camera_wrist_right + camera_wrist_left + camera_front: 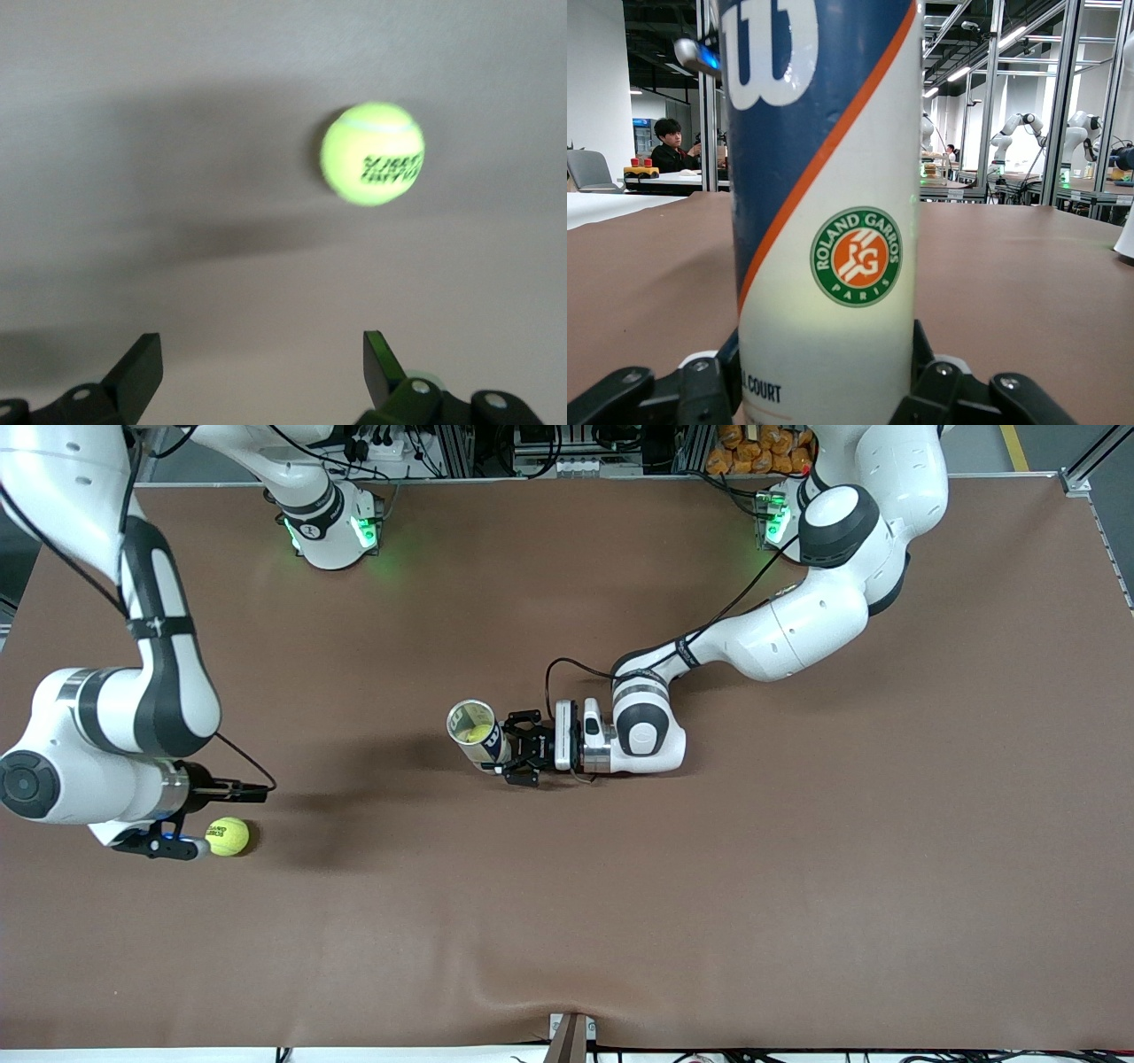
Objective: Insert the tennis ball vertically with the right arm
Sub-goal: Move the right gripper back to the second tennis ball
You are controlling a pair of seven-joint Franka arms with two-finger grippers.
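White right arm bends low, its claw [257, 372] open above tennis ball [228, 836]; left claw [518, 756] grips can [476, 735].

A yellow-green tennis ball [228, 836] with black lettering lies on the brown table toward the right arm's end, while a blue-and-white can [478, 737] stands upright mid-table, open-topped

Left gripper [511, 754] fingers clasp upright can [477, 734]; tennis ball [228, 836] just beside right gripper [182, 849], on desk [797, 868].
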